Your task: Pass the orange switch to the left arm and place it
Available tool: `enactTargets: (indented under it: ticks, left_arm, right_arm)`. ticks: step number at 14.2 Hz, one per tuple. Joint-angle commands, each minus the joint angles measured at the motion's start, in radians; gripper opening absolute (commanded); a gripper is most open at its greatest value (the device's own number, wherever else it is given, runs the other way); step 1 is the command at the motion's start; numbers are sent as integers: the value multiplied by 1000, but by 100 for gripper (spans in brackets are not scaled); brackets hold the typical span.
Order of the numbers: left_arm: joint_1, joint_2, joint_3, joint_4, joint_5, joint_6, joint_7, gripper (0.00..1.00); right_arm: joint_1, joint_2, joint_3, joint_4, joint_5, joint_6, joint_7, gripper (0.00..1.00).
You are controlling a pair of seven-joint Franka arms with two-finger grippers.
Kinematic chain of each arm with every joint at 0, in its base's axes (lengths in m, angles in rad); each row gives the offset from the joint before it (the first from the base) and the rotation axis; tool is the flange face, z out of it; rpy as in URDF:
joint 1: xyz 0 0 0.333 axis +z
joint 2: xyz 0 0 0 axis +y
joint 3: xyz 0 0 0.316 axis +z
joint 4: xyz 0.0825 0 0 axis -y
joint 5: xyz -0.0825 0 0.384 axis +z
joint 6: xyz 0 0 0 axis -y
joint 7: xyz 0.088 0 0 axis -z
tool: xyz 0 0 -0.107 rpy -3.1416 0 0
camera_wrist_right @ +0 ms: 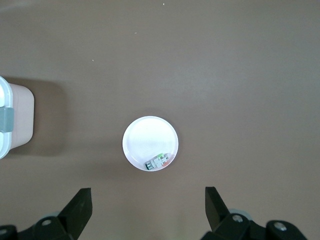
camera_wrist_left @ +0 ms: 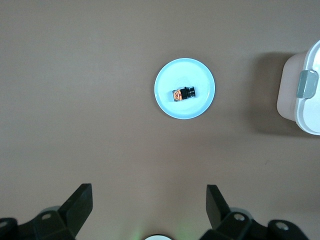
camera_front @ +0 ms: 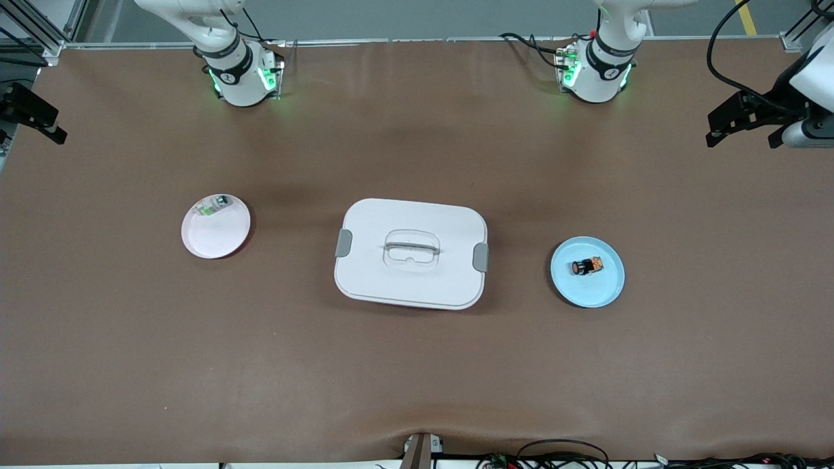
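The orange switch (camera_front: 587, 266) (camera_wrist_left: 183, 93), a tiny black part with an orange end, lies on its side on a light blue plate (camera_front: 589, 296) (camera_wrist_left: 172, 110) toward the left arm's end of the table. The white box (camera_front: 410, 215) with grey latches sits mid-table, its edge showing in both wrist views (camera_wrist_left: 305, 100) (camera_wrist_right: 10, 125). My left gripper (camera_wrist_left: 148, 189) hangs open high over bare table beside the blue plate, holding nothing. My right gripper (camera_wrist_right: 148, 191) hangs open high over bare table beside a white plate, also holding nothing. Both grippers show in the front view.
A white plate (camera_front: 215, 238) (camera_wrist_right: 145, 137) toward the right arm's end carries a small green-and-white part (camera_front: 214, 206) (camera_wrist_right: 159, 162). My black grippers hang at both table ends (camera_front: 743, 117) (camera_front: 29, 111). Cables lie along the table edge nearest the front camera (camera_front: 560, 456).
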Motion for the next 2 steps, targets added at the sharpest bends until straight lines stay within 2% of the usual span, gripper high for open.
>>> enactTargets:
  ticks: [1,2]
  left_arm:
    - [-5,8,8,38,-8,-32,-5,100]
    - [-6,8,8,41,-8,-32,-5,100]
  right_arm:
    - [-14,9,9,24,-15,-18,-10,100]
    - [-14,9,9,24,-15,-18,-10,100]
